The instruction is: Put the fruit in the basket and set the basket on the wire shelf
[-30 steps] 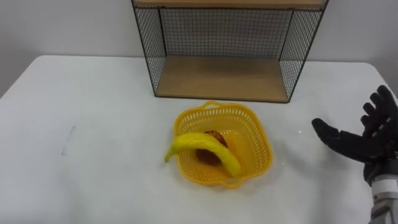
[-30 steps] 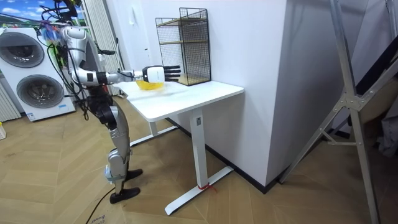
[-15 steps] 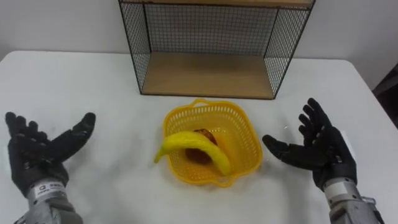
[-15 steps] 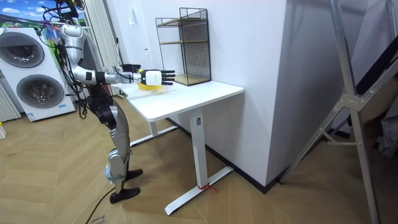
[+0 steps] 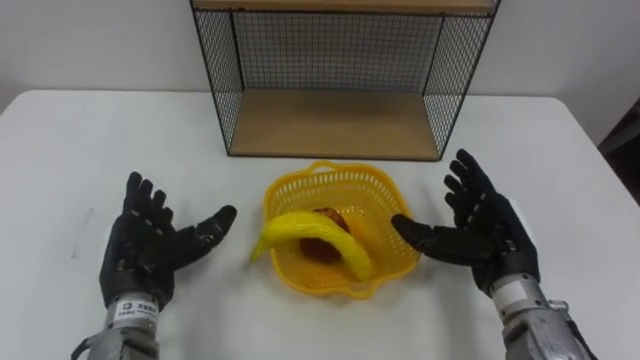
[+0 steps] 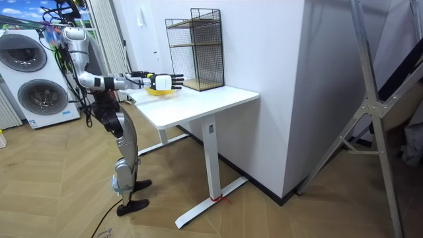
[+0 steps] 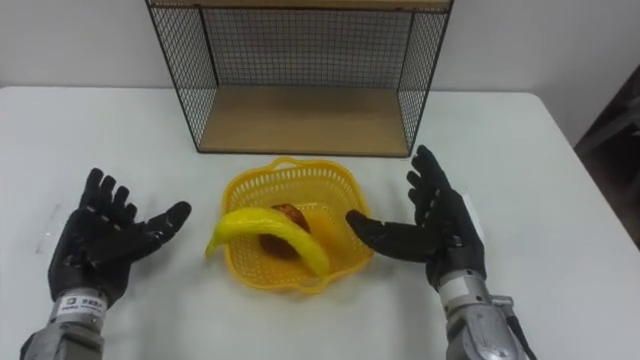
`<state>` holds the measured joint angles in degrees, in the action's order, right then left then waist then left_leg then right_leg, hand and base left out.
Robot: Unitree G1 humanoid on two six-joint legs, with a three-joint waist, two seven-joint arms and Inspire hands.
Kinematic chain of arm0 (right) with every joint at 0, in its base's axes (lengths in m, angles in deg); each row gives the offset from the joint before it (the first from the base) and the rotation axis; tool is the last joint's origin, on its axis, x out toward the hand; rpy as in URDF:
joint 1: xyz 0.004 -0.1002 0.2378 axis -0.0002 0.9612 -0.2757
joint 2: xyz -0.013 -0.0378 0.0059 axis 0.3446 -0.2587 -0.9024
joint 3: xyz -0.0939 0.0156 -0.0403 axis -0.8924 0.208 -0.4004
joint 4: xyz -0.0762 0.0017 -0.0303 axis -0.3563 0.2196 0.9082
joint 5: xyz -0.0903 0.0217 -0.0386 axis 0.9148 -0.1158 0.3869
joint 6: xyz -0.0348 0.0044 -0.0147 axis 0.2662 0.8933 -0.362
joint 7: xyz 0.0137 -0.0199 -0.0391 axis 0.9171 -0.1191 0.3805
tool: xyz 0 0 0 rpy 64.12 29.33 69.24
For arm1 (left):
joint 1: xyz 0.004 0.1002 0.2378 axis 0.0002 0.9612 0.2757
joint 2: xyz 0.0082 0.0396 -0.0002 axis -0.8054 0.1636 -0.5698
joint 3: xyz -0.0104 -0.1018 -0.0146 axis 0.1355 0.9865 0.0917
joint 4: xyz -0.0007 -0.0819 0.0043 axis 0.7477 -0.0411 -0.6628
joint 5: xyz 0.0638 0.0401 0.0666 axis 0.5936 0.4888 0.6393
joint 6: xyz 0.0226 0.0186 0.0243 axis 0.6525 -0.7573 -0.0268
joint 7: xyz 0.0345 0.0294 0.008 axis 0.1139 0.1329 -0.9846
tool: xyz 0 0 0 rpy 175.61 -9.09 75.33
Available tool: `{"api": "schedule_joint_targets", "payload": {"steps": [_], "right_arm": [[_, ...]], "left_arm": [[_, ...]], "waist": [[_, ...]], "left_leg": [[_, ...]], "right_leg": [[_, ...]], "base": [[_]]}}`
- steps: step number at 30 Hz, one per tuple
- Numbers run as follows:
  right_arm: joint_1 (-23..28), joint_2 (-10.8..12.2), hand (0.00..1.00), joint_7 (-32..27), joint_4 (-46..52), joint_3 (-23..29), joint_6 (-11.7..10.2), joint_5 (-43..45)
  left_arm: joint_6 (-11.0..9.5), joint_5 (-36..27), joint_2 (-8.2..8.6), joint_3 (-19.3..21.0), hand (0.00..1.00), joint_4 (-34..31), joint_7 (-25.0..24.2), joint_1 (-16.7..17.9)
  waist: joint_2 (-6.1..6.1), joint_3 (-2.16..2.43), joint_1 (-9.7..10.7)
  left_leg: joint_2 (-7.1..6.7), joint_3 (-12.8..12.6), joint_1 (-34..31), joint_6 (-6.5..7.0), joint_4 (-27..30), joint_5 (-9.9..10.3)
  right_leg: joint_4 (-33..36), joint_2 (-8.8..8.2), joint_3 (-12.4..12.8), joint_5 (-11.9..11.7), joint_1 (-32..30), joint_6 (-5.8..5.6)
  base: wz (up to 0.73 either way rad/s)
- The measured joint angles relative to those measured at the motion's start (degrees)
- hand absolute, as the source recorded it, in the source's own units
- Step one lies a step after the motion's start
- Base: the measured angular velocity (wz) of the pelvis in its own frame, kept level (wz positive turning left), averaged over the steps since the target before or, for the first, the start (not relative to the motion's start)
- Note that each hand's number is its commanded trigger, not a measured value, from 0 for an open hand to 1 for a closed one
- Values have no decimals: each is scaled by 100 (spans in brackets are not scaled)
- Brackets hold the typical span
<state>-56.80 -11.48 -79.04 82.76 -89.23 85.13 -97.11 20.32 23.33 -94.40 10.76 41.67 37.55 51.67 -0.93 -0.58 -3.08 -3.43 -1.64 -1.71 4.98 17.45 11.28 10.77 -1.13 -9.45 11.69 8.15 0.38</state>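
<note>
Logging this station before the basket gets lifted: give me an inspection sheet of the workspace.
Surface: white table, level.
Job's things: yellow basket on the table before the wire shelf; banana lies across its rim, a reddish fruit beneath it inside.
Clutter: nothing seen.
Hands: left hand and right hand open, flanking the basket; left apart from it, right thumb at its rim, contact unclear.
Cables: nothing seen on the table.
Surroundings: washing machines behind the robot, wood floor.
</note>
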Motion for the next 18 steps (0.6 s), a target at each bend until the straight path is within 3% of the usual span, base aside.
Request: {"api": "schedule_joint_targets", "payload": {"steps": [4, 8, 18], "right_arm": [[-9, 33, 0, 10, -56, -117, 0, -3], [-79, 88, 0, 58, -202, -165, 2, -12], [-95, 119, 0, 252, -281, -401, 21, -659]], "left_arm": [[80, -2, -1, -74, 0, 17, -174, 0], [84, -2, -1, -118, 0, 24, -294, 0], [92, -419, -18, -379, 0, 211, -428, 11]], "waist": [[-56, 19, 11], [-103, -4, 44], [-42, -26, 153]], "left_leg": [[2, -8, 26, -2, -2, -2], [3, -15, 25, -1, 5, -1], [3, -23, 37, 0, 19, 0]], "right_leg": [[-1, 0, 0, 0, 20, 0], [1, 0, 6, 0, 17, 0], [-10, -2, 10, 0, 37, 0]], "base": [[0], [0], [0]]}}
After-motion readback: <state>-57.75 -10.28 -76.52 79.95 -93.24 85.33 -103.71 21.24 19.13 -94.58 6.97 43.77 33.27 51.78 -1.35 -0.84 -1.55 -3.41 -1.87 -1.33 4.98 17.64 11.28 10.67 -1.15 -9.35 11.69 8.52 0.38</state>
